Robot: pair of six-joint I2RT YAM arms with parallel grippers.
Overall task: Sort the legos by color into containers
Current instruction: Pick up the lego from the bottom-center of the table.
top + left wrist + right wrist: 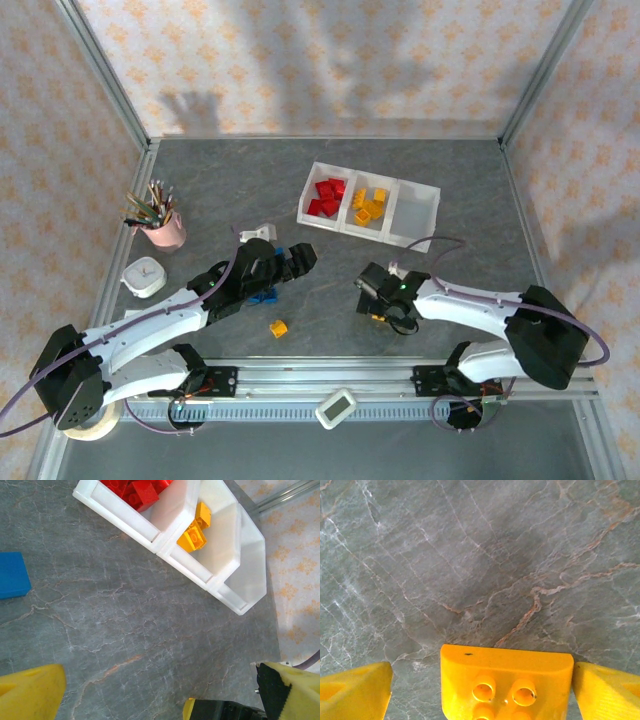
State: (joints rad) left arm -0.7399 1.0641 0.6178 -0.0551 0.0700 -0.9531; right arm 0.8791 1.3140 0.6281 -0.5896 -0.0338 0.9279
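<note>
Legos in red, blue and yellow-orange are being sorted on a grey, stone-patterned table (480, 250). One yellow-orange brick (506, 677), studs showing, is sitting between the fingers of the right gripper (482, 695).

That gripper is standing spread, not pinching. A strip of bare table is showing between the brick and one finger. The other finger is lying just beside the brick, and I cannot tell whether it is touching. Seen from above, this gripper is hanging low over the table, on the near side of the tray and well apart from it.

The left gripper (162, 692) is also gaping wide, with nothing between its fingers. Blue bricks (262, 296) are lying under and beside it, outside the jaws. A loose yellow brick (278, 327) is lying nearer still, between the two arms.

Farther off, the white tray (415, 215) is sitting with three compartments in a row. Red bricks (327, 195) are filling the left one, and a small heap of yellow-orange pieces (368, 207) is lying in the middle one. The right one is holding nothing.

By my reckoning the job is a little past halfway. No red is showing on the table, yellow is nearly finished, and every blue brick is waiting.
</note>
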